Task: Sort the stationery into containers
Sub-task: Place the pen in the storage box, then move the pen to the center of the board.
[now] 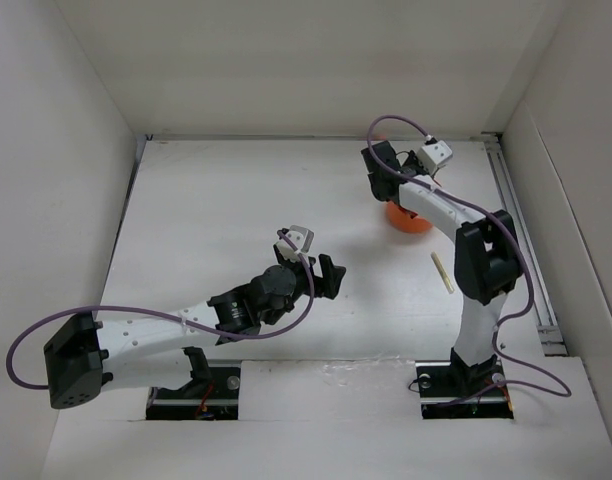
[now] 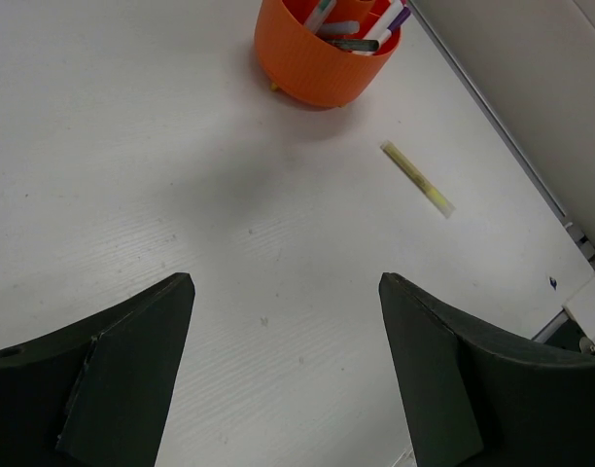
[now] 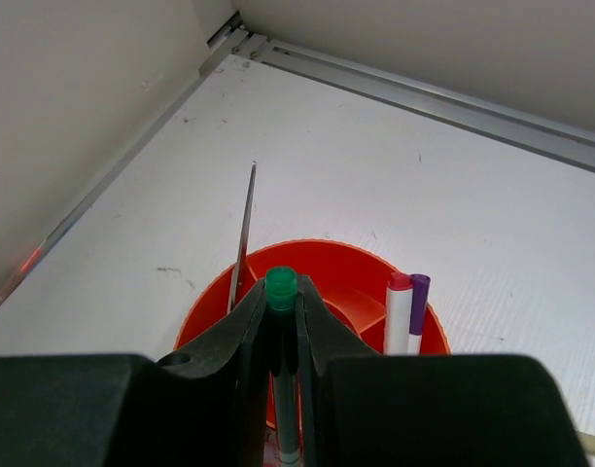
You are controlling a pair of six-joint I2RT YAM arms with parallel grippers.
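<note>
— Across the white table (image 1: 216, 200), where do we stand with the sorting?

— Our right arm reaches to the far right side, where the orange holder (image 3: 336, 245) sits. Our left arm hangs low over the middle, well apart from it.

— And the grippers?

— Our right gripper (image 3: 281, 304) is clamped on a green-capped pen (image 3: 281, 287), cap end up. Our left gripper (image 2: 286, 292) is spread wide with nothing between its fingers.

— Which step is this?

— We judge it the drop: the pen is at the holder but not yet released, and we cannot tell which compartment lies under it. A red-capped white pen (image 3: 399, 311) and a purple-capped pen (image 3: 419, 306) stand inside, and a thin grey stick (image 3: 245, 233) leans at the rim.

— What does the next move call for?

— We should part the fingers over a free compartment, then lift straight up. One yellow marker (image 2: 417, 178) lies alone on the table near the holder.
</note>
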